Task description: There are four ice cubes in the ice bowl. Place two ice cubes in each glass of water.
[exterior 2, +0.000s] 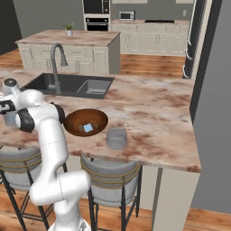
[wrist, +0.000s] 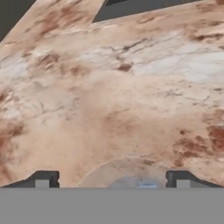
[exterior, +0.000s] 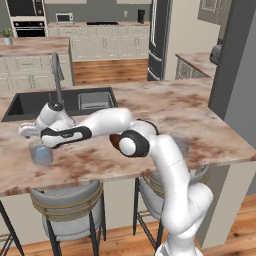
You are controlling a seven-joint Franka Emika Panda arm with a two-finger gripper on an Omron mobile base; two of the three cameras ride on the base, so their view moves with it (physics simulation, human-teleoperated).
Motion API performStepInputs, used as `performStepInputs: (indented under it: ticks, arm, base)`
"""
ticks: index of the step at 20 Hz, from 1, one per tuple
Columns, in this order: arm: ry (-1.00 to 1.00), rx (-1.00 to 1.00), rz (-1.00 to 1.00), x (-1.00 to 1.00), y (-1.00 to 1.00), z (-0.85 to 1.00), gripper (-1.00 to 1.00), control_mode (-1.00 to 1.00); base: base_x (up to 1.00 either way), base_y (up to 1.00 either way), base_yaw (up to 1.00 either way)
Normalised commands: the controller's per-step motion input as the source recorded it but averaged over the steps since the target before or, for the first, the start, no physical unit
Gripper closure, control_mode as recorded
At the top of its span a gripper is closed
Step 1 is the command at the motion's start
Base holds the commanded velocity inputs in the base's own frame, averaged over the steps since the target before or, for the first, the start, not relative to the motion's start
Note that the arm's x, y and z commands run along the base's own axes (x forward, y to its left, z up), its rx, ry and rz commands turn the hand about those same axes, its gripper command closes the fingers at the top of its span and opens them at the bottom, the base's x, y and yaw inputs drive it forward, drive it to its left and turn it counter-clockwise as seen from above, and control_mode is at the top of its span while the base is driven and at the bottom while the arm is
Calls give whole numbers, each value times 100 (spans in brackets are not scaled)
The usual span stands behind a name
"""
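My gripper (wrist: 112, 181) is open, its fingertips (wrist: 42, 180) set wide apart with nothing between them. It hangs just above the left glass of water (exterior: 41, 154), whose rim (wrist: 127, 168) shows below the fingers. A pale-blue ice cube (wrist: 147, 185) lies inside that glass. From the left base the gripper (exterior: 34, 136) is seen over the counter's front left. The dark wooden ice bowl (exterior 2: 85, 122) sits mid-counter with one ice cube (exterior 2: 88, 128) showing in it. The second glass of water (exterior 2: 117, 138) stands right of the bowl, near the front edge.
A dark sink (exterior: 60, 102) with a tall grey faucet (exterior: 56, 75) lies behind the left glass. My arm (exterior: 107, 125) stretches left across the counter and covers most of the bowl. Stools (exterior: 67, 202) stand under the counter's front edge.
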Motion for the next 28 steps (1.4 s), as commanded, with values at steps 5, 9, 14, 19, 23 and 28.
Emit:
performStepInputs:
  ticks: [5,9,14,19,23,28]
  arm:
    - [-17,12,0,-61,-4,46,-100,-100]
    - [-22,12,-5,-82,-68,15,-100,-100]
    - [-18,19,-7,-76,-100,-5,-100,-100]
    - [-3,43,-6,-66,-100,94,-100,-100]
    - [1,29,-16,-35,-100,100,-100,-100]
    - [17,19,-23,-25,-99,100,-100,-100]
  base:
    - [0,0,0]
    - [0,0,0]
    - [0,0,0]
    - [0,0,0]
    - [0,0,0]
    - [0,0,0]
